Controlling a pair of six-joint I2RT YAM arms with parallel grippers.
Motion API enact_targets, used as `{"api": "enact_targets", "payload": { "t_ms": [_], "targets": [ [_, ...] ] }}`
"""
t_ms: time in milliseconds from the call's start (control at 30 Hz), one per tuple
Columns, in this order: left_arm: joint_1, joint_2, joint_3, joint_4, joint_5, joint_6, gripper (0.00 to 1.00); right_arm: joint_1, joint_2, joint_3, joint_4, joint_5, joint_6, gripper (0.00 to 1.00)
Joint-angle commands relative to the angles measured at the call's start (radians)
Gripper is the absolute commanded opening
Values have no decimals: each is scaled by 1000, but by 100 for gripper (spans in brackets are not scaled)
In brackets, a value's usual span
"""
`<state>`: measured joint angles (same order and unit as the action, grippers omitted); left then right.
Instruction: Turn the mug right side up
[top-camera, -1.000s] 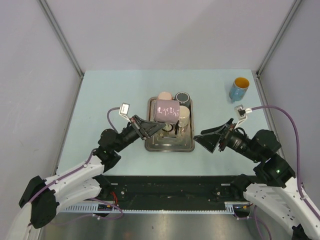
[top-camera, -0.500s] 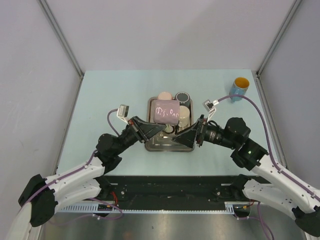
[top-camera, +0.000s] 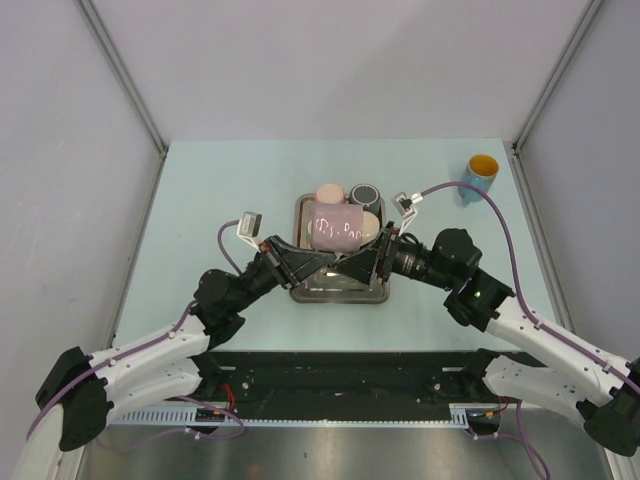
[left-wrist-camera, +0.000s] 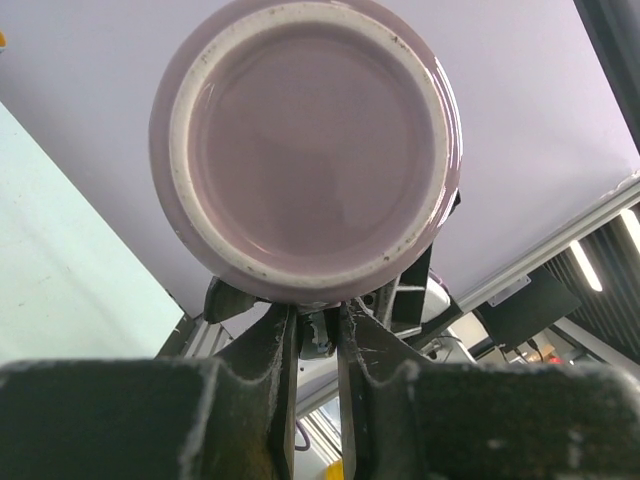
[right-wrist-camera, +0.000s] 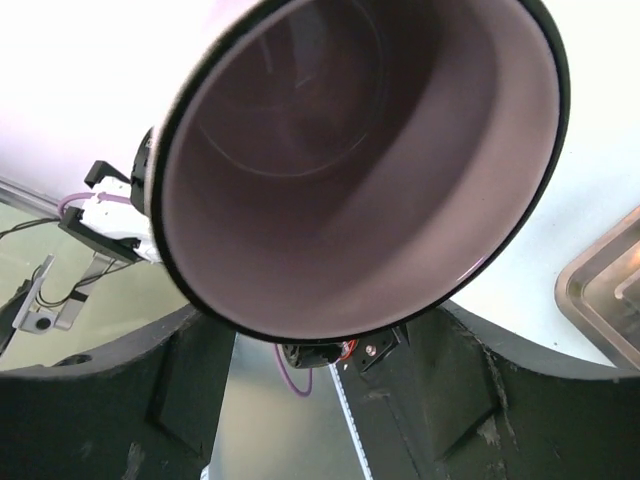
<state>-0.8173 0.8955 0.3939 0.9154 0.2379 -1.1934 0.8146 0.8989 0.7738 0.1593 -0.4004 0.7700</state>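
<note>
A pink mug (top-camera: 338, 228) with white lettering lies on its side in the air above the metal tray (top-camera: 340, 297). My left gripper (top-camera: 328, 259) is shut on the mug's handle under the body. The left wrist view shows the mug's base (left-wrist-camera: 310, 150) with my left gripper (left-wrist-camera: 315, 335) pinched just below it. My right gripper (top-camera: 352, 262) is open and comes in from the right, its tips close to the left gripper's. The right wrist view looks into the mug's dark-rimmed mouth (right-wrist-camera: 370, 170), and my right gripper (right-wrist-camera: 335, 400) stands wide apart on either side below the rim.
The tray also holds a beige cup (top-camera: 330, 190), a dark cup (top-camera: 364, 192) and a cream cup (top-camera: 373, 226). A blue mug with a yellow inside (top-camera: 480, 177) stands at the back right. A tray corner shows in the right wrist view (right-wrist-camera: 605, 280).
My right arm has swung left from the table's right side up to the mug. The left gripper has held the mug and turned it slightly.
</note>
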Motion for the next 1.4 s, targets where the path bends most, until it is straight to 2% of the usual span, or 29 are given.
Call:
{"api": "enact_targets", "payload": {
  "t_ms": [0,100,433,633,767,867,900,967,1200,1367],
  "targets": [
    [-11,-24,59,109,-12,20,0,5,26,28,100,-6,17,70],
    [-16,-27,54,109,-14,21,0,3,35,32,118,-8,23,65],
    [-22,-27,53,109,-3,22,0,9,61,32,158,-20,46,40],
    [-22,-26,52,106,6,26,0,12,64,32,174,-44,49,28],
    [-22,-24,49,112,17,25,0,9,64,32,172,-60,48,24],
    [-22,-20,52,114,29,26,1,9,64,32,175,-66,48,15],
    [-22,-20,53,114,31,28,0,8,66,32,175,-69,46,7],
    [-22,-18,53,114,35,29,0,5,67,35,169,-71,46,0],
    [-22,-30,34,112,28,43,0,8,48,39,115,-38,-7,0],
    [-20,-47,19,106,11,60,13,12,-5,39,59,18,-55,0]
  ]
}}
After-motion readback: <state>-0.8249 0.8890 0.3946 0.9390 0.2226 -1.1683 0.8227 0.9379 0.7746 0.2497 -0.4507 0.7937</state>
